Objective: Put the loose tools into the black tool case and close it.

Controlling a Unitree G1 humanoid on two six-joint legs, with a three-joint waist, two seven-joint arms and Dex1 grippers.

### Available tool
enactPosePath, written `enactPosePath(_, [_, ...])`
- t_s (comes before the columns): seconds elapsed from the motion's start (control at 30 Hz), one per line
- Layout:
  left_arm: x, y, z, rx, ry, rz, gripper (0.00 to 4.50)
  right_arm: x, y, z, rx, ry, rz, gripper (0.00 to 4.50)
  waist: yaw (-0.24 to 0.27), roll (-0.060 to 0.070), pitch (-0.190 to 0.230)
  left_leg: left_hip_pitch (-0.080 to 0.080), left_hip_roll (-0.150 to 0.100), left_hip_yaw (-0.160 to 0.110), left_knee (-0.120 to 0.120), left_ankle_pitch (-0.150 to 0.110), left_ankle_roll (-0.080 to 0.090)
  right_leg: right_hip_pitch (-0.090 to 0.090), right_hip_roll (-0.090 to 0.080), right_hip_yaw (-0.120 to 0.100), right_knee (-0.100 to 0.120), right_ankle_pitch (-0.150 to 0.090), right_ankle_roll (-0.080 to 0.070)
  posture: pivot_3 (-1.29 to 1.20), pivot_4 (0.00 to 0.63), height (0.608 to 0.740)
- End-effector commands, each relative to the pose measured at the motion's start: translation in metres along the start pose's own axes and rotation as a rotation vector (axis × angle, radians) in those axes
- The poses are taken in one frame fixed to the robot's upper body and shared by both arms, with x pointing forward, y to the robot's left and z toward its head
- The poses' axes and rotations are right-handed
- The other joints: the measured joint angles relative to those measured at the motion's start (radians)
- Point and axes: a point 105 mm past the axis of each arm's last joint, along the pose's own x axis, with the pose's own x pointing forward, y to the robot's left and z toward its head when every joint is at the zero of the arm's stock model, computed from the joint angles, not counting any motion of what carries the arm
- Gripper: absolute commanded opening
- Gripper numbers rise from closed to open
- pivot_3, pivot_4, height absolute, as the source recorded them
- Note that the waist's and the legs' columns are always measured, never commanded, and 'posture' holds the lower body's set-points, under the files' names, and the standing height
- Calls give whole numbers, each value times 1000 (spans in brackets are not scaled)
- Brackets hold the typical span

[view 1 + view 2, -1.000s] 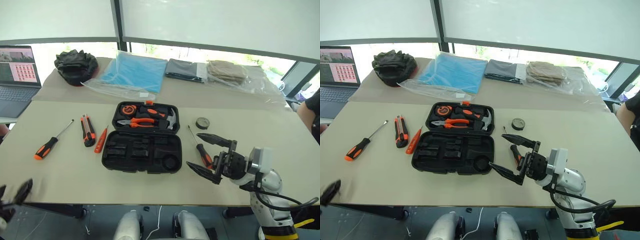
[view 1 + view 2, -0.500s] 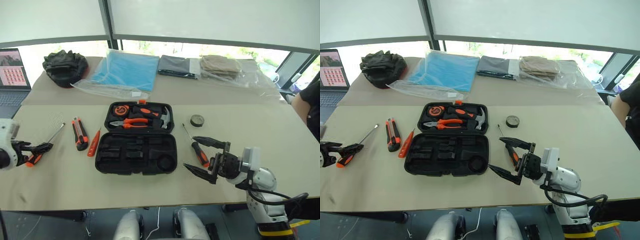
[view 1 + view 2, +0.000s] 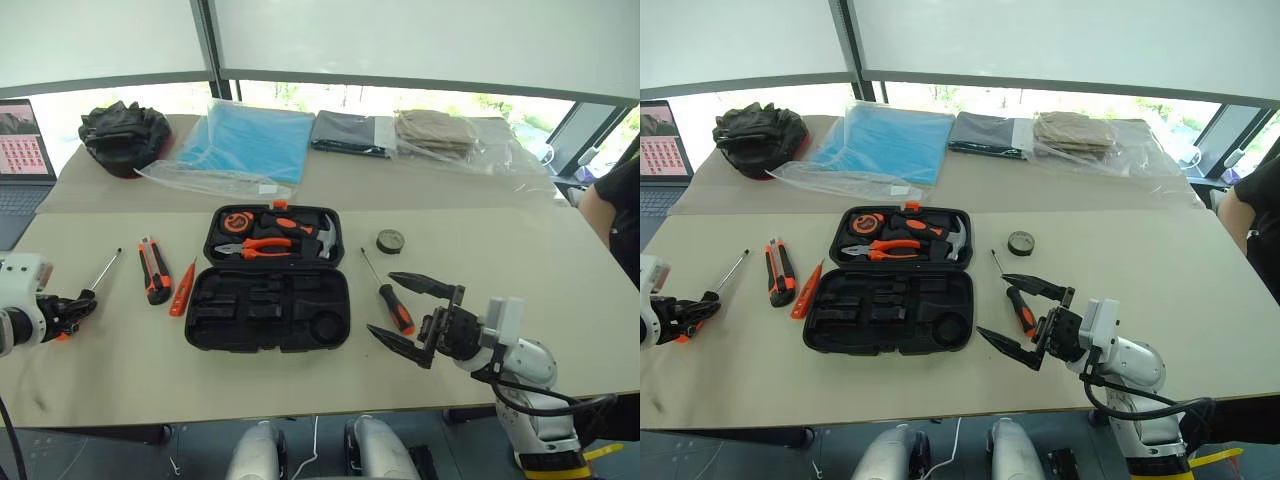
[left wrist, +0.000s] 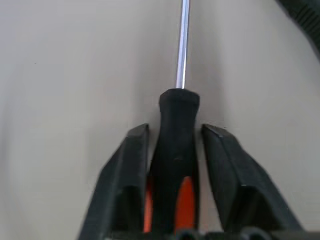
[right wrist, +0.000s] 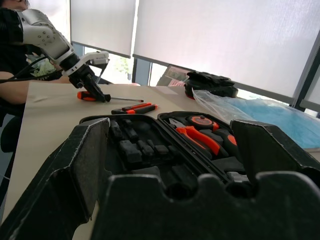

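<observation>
Head views: the open case (image 3: 267, 308) lies mid-table, pliers and hammer in its far half. Left of it lie the knife (image 3: 153, 270) and the slim screwdriver (image 3: 182, 288); right, a screwdriver (image 3: 392, 302) and the tape roll (image 3: 390, 241). The right gripper (image 3: 412, 314) gapes wide, empty.

Left wrist: the left gripper (image 4: 174, 165) stands narrow around the far-left screwdriver's (image 4: 176, 135) handle; whether the fingers (image 4: 131, 170) touch it I cannot tell.

Right wrist: the case lies just ahead.

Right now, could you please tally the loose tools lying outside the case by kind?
Long screwdrivers: 2
Utility knife: 1
Small slim screwdriver: 1
Tape roll: 1
Total: 5
</observation>
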Motion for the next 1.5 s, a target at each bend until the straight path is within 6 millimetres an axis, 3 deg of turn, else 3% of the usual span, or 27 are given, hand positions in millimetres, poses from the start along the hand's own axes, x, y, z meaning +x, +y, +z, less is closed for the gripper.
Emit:
enactPosePath(0.03, [-27, 11, 34, 39, -228, -5, 857, -4, -8, 14, -74, -8, -20, 4500, 2, -1, 0, 0, 0, 0, 0, 0, 0, 0, 0, 0, 0, 0, 0, 0, 150, 740])
enactPosePath(0.1, [-39, 5, 56, 55, -389, -62, 857, -5, -8, 15, -83, -5, -22, 4500, 5, -2, 0, -1, 1, -1, 0, 0, 0, -1, 0, -2, 0, 0, -1, 0, 150, 740])
enactPosePath(0.17, [-52, -30, 82, 130, -552, -263, 857, -6, -11, 19, -109, -4, -22, 4500, 17, -2, 0, -1, 1, -1, 0, 0, -1, 0, 0, -2, 0, 0, -1, 0, 150, 740])
enactPosePath(0.3, [-55, -93, 89, 333, -544, -559, 857, -11, -18, 23, -133, 12, -39, 4500, 29, -2, -1, -1, 0, 0, 1, 0, 0, 1, -2, -2, -2, 0, -1, 0, 150, 740])
enactPosePath(0.43, [-26, -179, 88, 927, -460, -758, 857, -22, -32, 22, -146, 84, -78, 4500, 39, -1, 0, -1, -2, 2, 2, 0, 0, 2, -1, -1, -3, 1, 0, 0, 150, 740])
enactPosePath(0.6, [10, -231, 94, 1189, -442, -814, 857, -20, -28, 22, -136, 108, -65, 4500, 28, -1, -1, -2, -3, 5, 3, 1, 1, 4, 3, -1, -5, 3, 0, 0, 150, 740])
enactPosePath(0.67, [20, -242, 91, 1264, -415, -824, 857, -18, -24, 22, -132, 107, -65, 4500, 21, -1, -1, -2, -3, 5, 2, 1, 2, 3, 5, 1, -4, 3, 0, 0, 150, 740])
enactPosePath(0.83, [37, -255, 88, 1426, -405, -797, 857, -14, -19, 28, -145, 98, -103, 4500, 17, -1, -1, -5, -2, 4, 3, 1, 2, 1, 7, 1, -4, 2, 0, 0, 150, 740])
enactPosePath(0.97, [39, -255, 81, 1442, -363, -808, 857, -15, -16, 28, -140, 101, -127, 4500, 23, -1, -1, -6, -2, 3, 4, 1, 2, 1, 6, 0, -4, 2, 1, 0, 150, 740])
enactPosePath(1.5, [61, -220, 59, 1404, -222, -708, 857, -14, -14, 19, -120, 102, -108, 4500, 26, -1, -1, -4, -2, 2, 6, 1, 2, 3, 5, 0, -3, 2, 2, 0, 150, 740])
